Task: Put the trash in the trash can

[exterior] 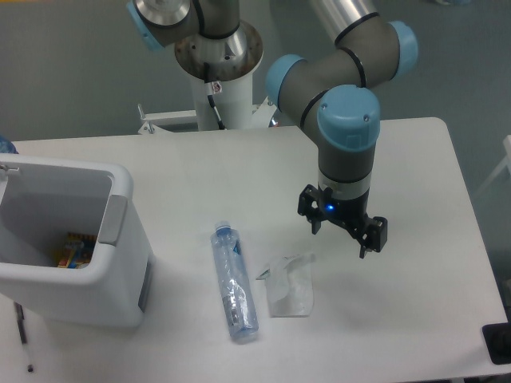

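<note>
Big white table (200,167) taking up most of the view, rounded corner at the far right, grey floor beyond it all around. One robot arm (339,76), grey tubes with light blue joint caps, mounted on a white pedestal (219,88) at the far edge of the table and reaching over the right half. One trash can (120,263) at the left edge, boxy and white with grey side panels, open on top, standing upright; something colourful down in the bottom, too small to make out properly. Two bits of trash, both lying flat on the table out in the middle and well clear of the can. First, one clear bottle (233,281), bluish tint, on its side with the cap end pointing toward the far edge. Second, one crinkly see-through wrapper (289,289) just beside the bottle on the right, not touching as far as can be told. One gripper (342,233), black, small blue light glowing on the body, pointing straight down, up and to the right of the wrapper. Fingers spread wide apart, nothing between them, not in contact with either piece. Also a thin dark stick thing (21,329) near the bottom left corner next to the can, and a dark object (498,343) poking in at the lower right edge. Can't tell what either is.
</note>
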Tool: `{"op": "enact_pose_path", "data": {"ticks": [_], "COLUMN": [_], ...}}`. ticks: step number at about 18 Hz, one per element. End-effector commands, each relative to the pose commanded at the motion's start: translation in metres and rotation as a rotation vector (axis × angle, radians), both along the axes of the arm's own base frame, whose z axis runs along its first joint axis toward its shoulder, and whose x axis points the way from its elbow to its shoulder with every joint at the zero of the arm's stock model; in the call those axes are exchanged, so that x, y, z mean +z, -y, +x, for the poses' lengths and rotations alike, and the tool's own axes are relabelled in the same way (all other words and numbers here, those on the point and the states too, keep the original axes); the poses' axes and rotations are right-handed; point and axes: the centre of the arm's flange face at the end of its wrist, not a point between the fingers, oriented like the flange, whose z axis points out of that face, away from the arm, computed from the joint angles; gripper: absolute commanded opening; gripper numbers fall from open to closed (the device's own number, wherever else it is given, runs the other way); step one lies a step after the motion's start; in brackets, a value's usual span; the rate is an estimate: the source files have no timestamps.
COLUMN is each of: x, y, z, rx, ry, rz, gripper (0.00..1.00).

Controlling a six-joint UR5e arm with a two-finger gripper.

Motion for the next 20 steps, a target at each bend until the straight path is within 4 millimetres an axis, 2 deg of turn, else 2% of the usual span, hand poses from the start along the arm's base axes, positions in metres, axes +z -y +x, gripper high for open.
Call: {"op": "enact_pose_path", "data": {"ticks": [7,12,16,18,20], "x": [-0.005,-0.009,-0.023,-0.033,-0.048], "y": [-0.003,-0.012,-0.012,-0.010,-0.016], "z": [0.001,0.014,0.026,0.030,0.037], "rx": [0.049,0.136,0.138,0.138,0.120], "ry": [0.024,0.045,0.070,0.084,0.100], "rz": [0.026,0.096,0.081,0.067,0.054], "gripper": [1.00,1.00,1.00,1.00,1.00]}}
